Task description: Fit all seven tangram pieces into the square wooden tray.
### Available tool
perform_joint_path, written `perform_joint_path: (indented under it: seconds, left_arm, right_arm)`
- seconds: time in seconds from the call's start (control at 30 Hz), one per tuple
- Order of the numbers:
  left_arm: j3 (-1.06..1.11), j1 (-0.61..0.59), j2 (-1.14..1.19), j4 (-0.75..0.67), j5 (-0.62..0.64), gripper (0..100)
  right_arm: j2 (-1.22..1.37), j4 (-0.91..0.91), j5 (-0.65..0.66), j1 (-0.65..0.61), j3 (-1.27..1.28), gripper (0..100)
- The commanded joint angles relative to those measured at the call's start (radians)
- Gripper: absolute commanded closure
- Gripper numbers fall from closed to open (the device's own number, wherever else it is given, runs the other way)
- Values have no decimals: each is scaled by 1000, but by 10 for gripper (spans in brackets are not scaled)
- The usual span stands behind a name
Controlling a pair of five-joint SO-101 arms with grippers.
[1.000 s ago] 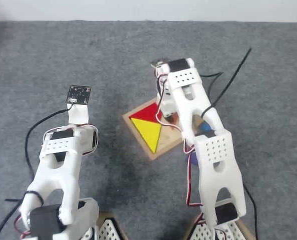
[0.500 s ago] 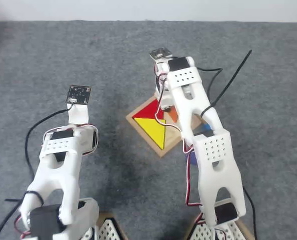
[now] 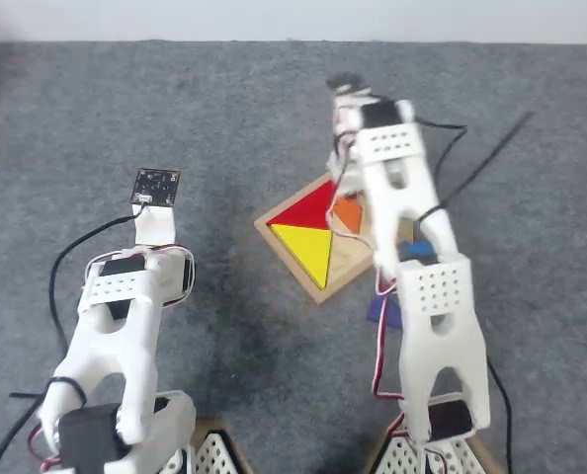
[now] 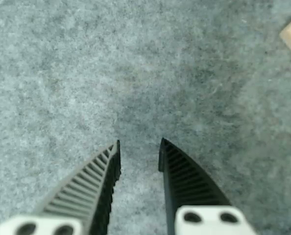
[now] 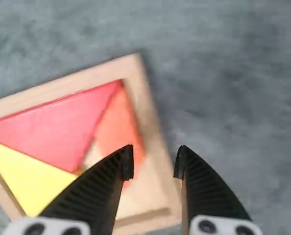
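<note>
R hand [image 5: 154,149] above tray [image 5: 153,122], released, nothing held.
Orange piece [image 5: 118,127] lies right below it, vs. tray rim; L hand [image 4: 139,143], also released, well apart over carpet [image 4: 62,58].

white perforated arms, black ribbed fingers [image 4: 184,178]

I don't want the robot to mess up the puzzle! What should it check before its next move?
1. Right jaws open and empty: ok, they hang over the orange piece.
2. Left jaws open and empty: ok, over bare carpet.
3. Red piece and yellow piece lying in the tray: ok.
4. Orange piece sitting flat: cannot tell.
5. All seven pieces in: not ok, a blue piece lies outside, beside the tray.
</note>
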Motion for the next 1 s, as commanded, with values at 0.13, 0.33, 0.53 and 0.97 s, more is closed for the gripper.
perform_joint_path:
  seconds: [0.13,0.33,0.53,0.97]
  left_arm:
    - [-2,5,-8,-18,-6,876]
    - [-2,5,-8,-18,-6,876]
    - [-2,5,-8,-18,-6,876]
    - [-2,5,-8,-18,-6,876]
  right_arm:
    - [-12,68,-31,101,-181,835]
    - [134,58,34,71,-101,835]
    - [196,130,40,67,-103,836]
    - [196,179,-29,-81,-60,836]
